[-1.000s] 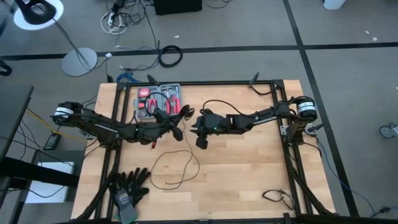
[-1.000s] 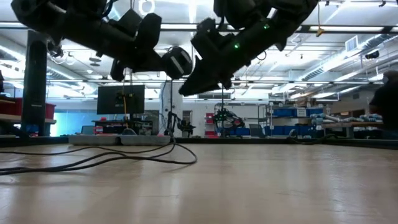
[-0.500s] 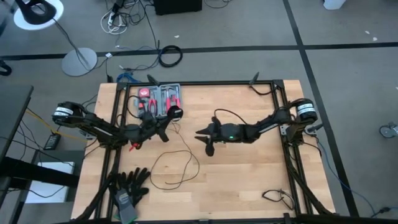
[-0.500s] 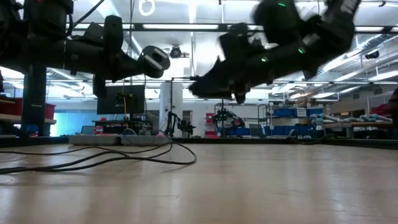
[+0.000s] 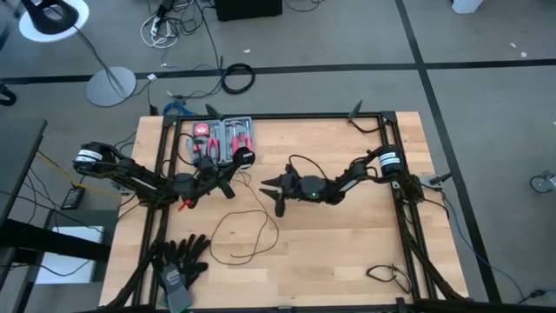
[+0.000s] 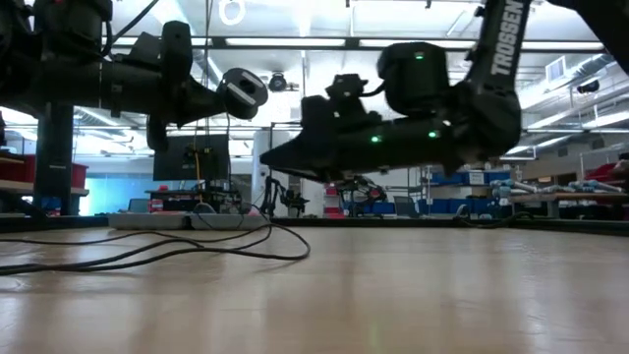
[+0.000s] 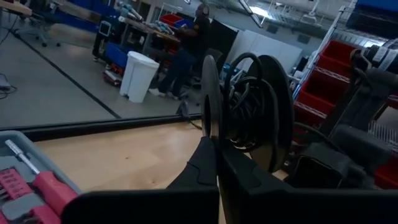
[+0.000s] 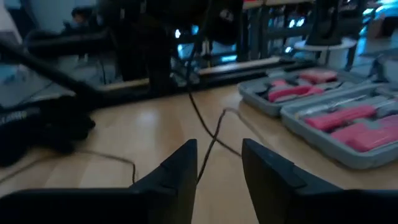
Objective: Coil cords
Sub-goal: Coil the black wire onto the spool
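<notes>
Fingers on my right gripper [image 5: 267, 184] sit apart, nothing btwn them, above the table [image 5: 347, 252] mid. Left gripper [image 5: 243, 157] clamped on a round spool. Wire [image 5: 244, 228] lies looped on wood, near-left of centre.

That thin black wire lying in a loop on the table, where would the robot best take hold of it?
Probably the straight run of the wire rising from the loop on the table toward the left gripper, which holds the spool. The right gripper, fingers open, hovers beside it. Coming from the side, fingers straddling the strand, seems easier than pinching the flat loop off the wood.
</notes>
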Controlling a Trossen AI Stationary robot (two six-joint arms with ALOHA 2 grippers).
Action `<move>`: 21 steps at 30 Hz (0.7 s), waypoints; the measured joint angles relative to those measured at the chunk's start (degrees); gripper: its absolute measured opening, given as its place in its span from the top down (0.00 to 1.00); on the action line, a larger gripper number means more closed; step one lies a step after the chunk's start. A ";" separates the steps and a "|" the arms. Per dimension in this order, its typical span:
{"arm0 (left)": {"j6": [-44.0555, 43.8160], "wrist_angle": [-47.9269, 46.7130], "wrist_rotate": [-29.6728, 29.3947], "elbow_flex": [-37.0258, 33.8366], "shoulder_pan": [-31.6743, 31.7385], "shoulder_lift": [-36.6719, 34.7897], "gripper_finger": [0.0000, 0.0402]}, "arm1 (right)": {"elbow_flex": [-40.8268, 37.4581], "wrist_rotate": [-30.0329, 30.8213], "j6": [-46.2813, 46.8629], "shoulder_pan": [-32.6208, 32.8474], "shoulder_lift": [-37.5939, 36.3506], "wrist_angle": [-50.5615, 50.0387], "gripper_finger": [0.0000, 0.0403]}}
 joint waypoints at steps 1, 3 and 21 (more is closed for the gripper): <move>0.00 -0.04 -0.04 -0.01 0.00 0.00 1.00 | 0.67 -1.00 0.02 -0.25 0.02 -1.53 0.67; 0.07 0.16 0.00 -0.02 0.00 0.00 1.00 | 2.87 -3.04 0.06 -0.65 0.02 -6.75 0.65; 0.08 0.72 -0.07 0.04 0.03 0.00 1.00 | 16.54 -6.20 8.75 -3.31 0.02 -40.17 0.82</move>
